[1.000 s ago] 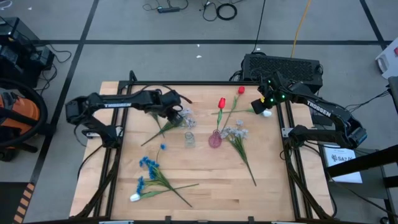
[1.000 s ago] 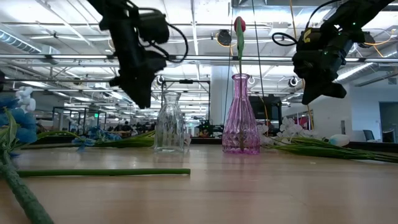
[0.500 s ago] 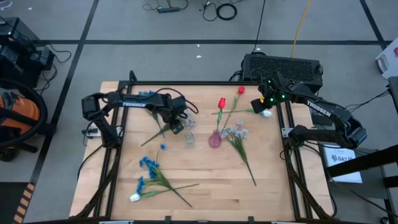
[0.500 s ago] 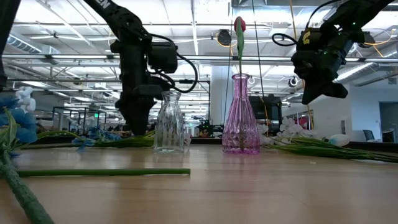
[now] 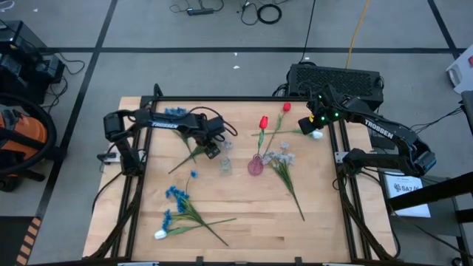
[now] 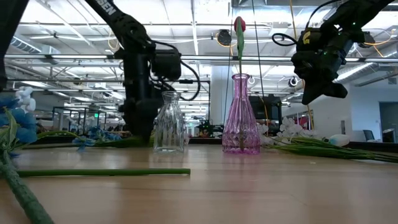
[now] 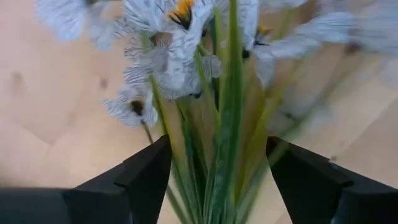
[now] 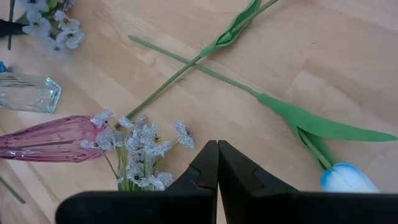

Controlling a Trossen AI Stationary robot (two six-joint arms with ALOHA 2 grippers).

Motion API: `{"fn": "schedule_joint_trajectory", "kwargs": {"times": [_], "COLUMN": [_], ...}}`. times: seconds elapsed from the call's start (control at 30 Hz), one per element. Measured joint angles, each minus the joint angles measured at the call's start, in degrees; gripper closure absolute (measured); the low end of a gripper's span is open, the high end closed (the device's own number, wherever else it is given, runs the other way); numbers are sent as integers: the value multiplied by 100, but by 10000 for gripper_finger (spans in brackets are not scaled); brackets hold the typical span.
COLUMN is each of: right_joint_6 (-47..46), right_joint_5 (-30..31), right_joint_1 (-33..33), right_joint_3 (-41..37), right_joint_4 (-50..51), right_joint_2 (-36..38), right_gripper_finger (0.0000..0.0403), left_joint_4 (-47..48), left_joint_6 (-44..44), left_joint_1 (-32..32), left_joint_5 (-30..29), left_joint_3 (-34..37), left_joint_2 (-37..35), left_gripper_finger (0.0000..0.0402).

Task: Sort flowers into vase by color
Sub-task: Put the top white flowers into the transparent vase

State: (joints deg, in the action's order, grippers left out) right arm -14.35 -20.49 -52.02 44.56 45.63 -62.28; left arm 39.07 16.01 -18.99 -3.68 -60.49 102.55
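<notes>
Left gripper (image 5: 211,148) low beside clear glass vase (image 5: 225,165), fingers spread around stems of pale lavender-white spray (image 7: 186,56), not yet clenched. Right gripper (image 5: 316,124) parked beyond pink glass vase (image 5: 255,165), fingers pressed together, holding nothing. Risk: closing on only part of the splayed bunch, dragging stems, or nudging the clear vase over on lifting.
</notes>
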Motion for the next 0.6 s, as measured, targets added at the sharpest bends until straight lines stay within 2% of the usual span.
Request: {"fn": "schedule_joint_trajectory", "kwargs": {"times": [0.1,0.2,0.4,0.43,0.6], "right_joint_6": [22,23,53,77,172], "right_joint_5": [128,246,252,253,247], "right_joint_1": [1,1,1,1,1], "right_joint_3": [0,0,0,0,0], "right_joint_4": [0,2,4,4,9], "right_joint_2": [0,0,0,0,0], "right_gripper_finger": [403,403,403,403,403], "left_joint_4": [-23,-29,22,42,23], "left_joint_6": [19,17,334,425,923], "left_joint_1": [63,156,253,264,268], "left_joint_5": [-55,-88,-48,-50,-326], "left_joint_3": [-28,-39,-12,12,7], "left_joint_2": [228,368,139,29,-783], "left_gripper_finger": [149,197,370,382,383]}}
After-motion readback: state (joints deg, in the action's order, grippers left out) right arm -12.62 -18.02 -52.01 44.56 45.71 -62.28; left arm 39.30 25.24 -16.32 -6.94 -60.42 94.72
